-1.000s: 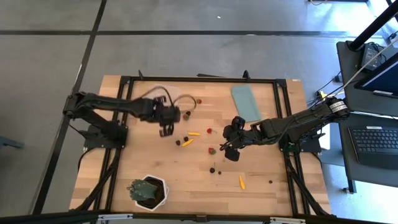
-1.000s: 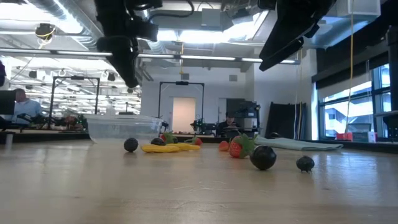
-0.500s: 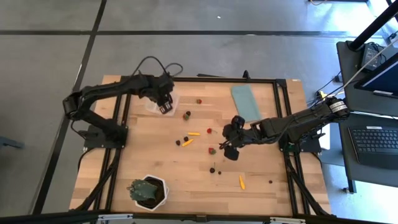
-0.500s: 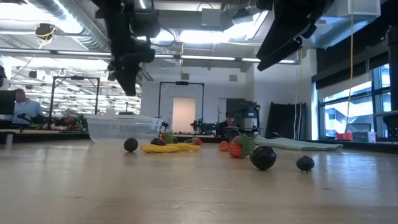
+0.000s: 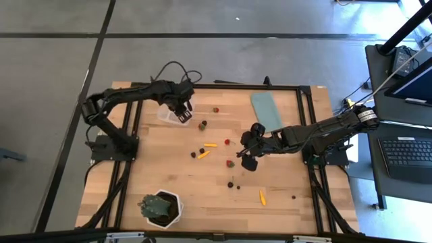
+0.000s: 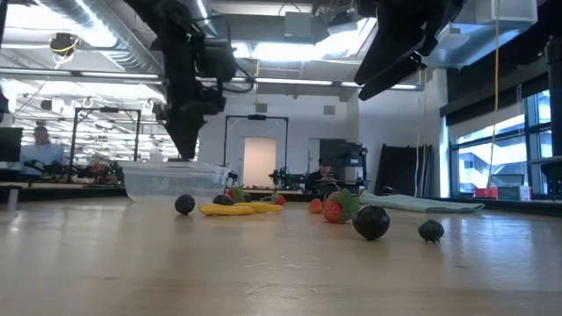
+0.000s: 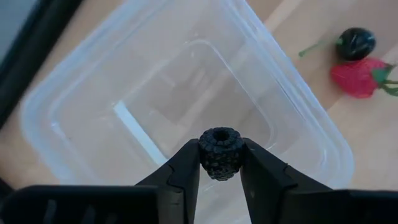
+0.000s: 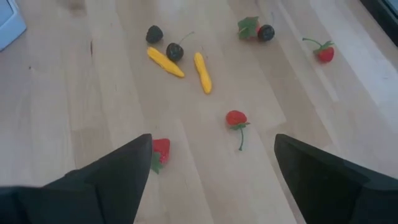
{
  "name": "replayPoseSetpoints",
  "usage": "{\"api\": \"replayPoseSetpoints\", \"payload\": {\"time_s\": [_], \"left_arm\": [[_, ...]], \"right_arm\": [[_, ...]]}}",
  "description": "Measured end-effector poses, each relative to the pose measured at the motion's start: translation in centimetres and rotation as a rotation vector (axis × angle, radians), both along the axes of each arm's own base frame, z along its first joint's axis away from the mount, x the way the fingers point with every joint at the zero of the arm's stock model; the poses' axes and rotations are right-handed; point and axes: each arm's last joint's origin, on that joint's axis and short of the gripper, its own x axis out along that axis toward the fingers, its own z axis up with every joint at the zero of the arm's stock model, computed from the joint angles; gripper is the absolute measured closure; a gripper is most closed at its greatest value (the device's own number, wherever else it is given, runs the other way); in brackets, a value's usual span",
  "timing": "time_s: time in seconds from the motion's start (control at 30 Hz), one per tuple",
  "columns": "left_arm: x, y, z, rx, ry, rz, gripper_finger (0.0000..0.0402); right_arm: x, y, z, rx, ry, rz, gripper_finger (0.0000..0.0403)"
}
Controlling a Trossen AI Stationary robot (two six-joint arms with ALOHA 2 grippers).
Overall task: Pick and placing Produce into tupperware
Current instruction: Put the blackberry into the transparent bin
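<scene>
Left gripper (image 7: 220, 163), clamped on a dark berry (image 7: 220, 153), hung over the empty tupperware (image 7: 93, 93), release looked next; right gripper (image 8: 211, 168) gaped empty above scattered produce (image 8: 236, 119).

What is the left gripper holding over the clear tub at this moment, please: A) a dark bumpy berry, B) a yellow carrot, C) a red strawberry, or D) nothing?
A: in the left wrist view, the left gripper is shut on a dark bumpy berry, held just above the empty clear tub.
</scene>
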Motion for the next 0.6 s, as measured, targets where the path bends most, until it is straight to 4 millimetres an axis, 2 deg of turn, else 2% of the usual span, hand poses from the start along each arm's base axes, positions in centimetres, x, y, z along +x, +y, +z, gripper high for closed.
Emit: {"api": "replayPoseSetpoints", "payload": {"time_s": [0.17, 0.27, 0.6], "left_arm": [[0.7, 0.5, -2.0, -0.043, 0.048, -0.001, 0.0293], [0.9, 0.5, -2.5, -0.053, 0.061, -0.003, 0.0281], [0.9, 0.2, -1.9, -0.046, 0.035, -0.015, 0.0263]], "right_arm": [[0.0, 0.0, 0.0, 0.016, -0.005, -0.018, 0.0064], [0.0, 0.0, 0.0, 0.016, -0.005, -0.019, 0.0064], [0.0, 0.0, 0.0, 0.016, -0.005, -0.019, 0.0064]]}}
